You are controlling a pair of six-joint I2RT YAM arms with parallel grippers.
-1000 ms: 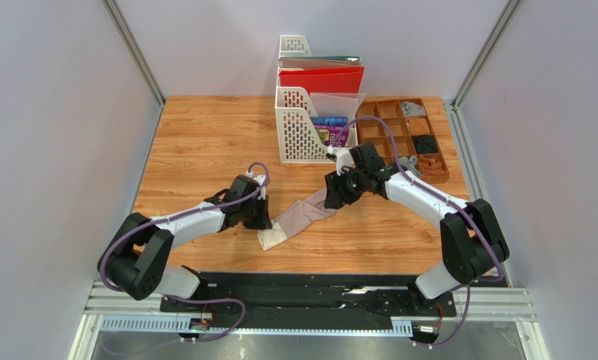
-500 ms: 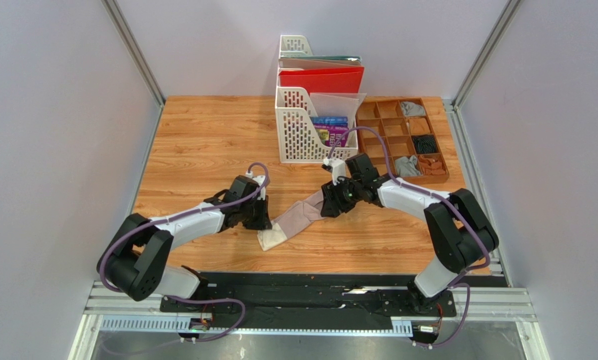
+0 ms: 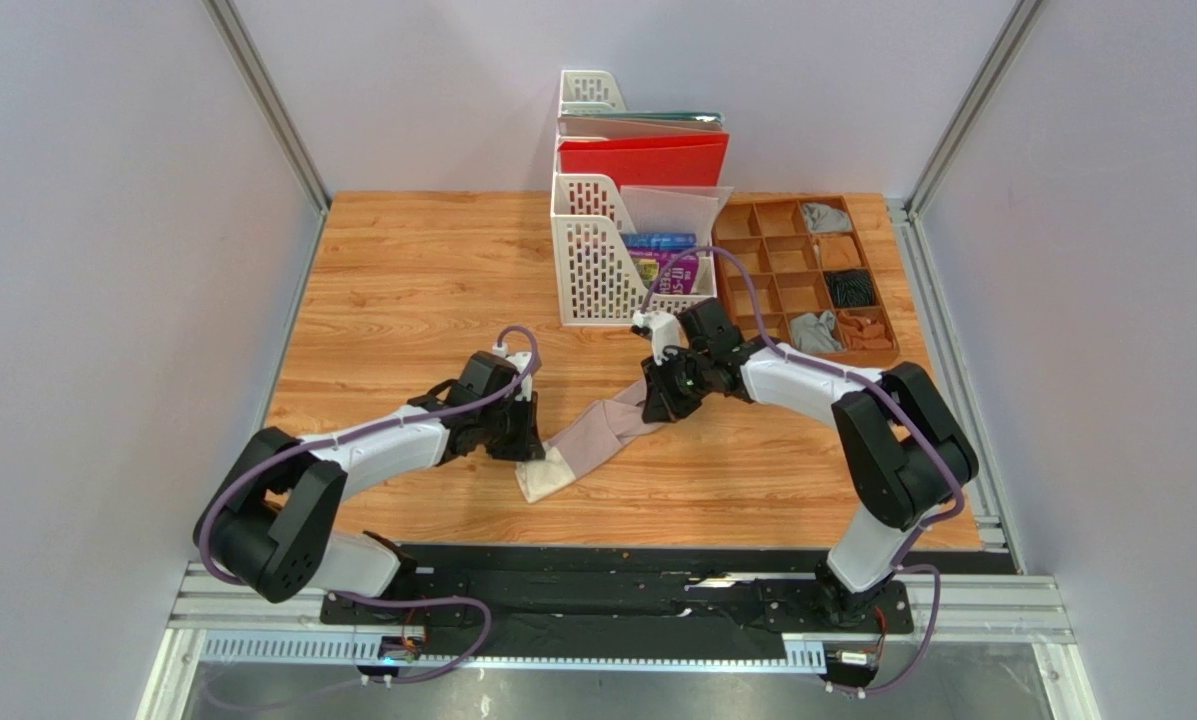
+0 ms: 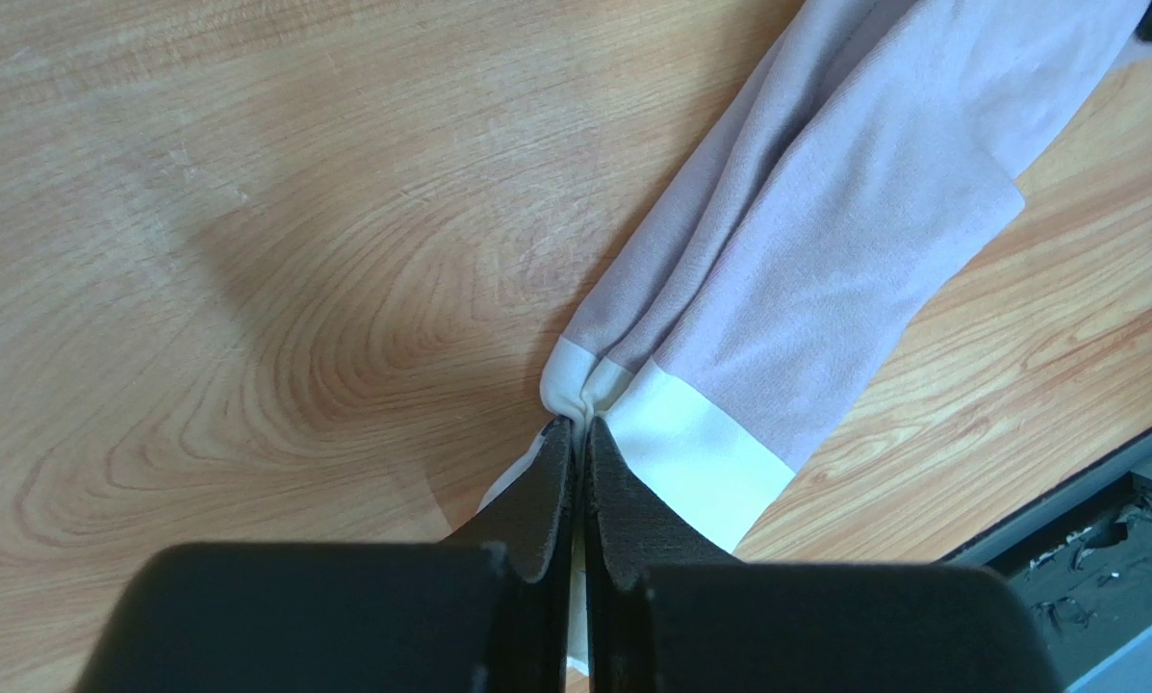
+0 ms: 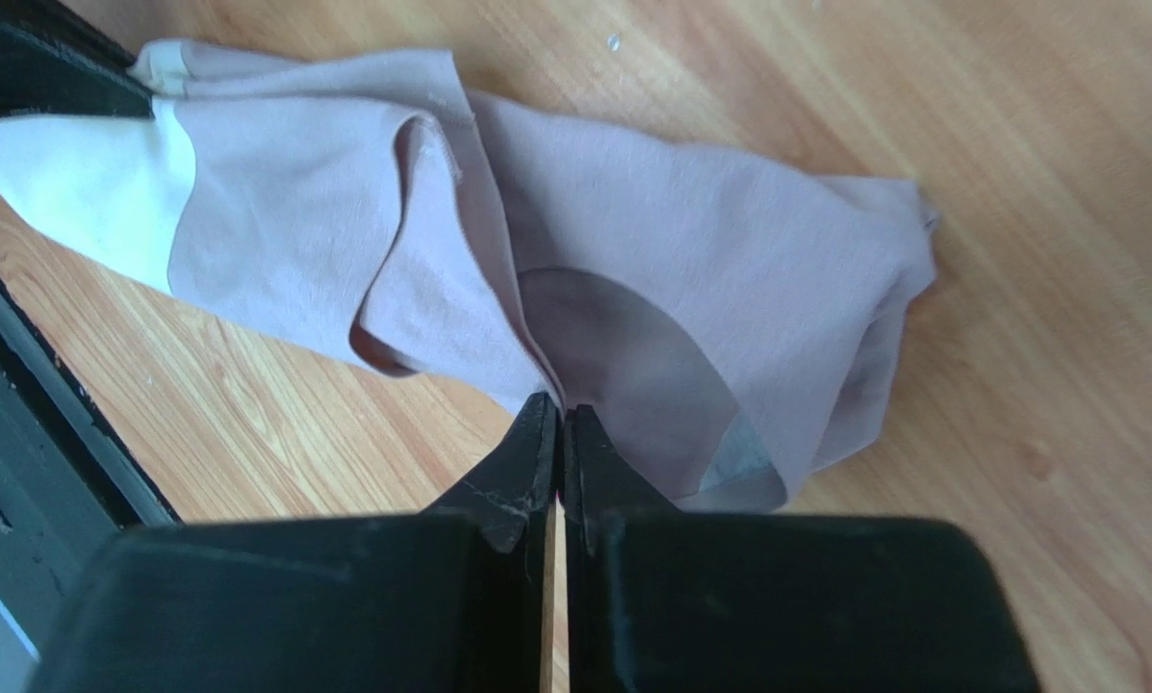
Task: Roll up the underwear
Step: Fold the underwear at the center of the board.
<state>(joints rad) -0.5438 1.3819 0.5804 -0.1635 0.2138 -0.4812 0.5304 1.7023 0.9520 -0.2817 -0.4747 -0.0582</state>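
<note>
one soft, creased pinkish-beige underwear (image 3: 597,435); left end effector (image 4: 582,426) pinches its cream band (image 4: 697,455), right end effector (image 5: 557,407) its folds

The pale pinkish-beige underwear (image 3: 597,435) lies flat on the tabletop (image 3: 409,285), folded lengthwise into a long, loose strip running between the two tools. Its cream band (image 4: 690,448) end is bunched and pinched in the closed tips of the left tool (image 4: 579,433). The far end, rumpled into soft folds, is nipped by the closed right tool (image 5: 557,412).
</note>
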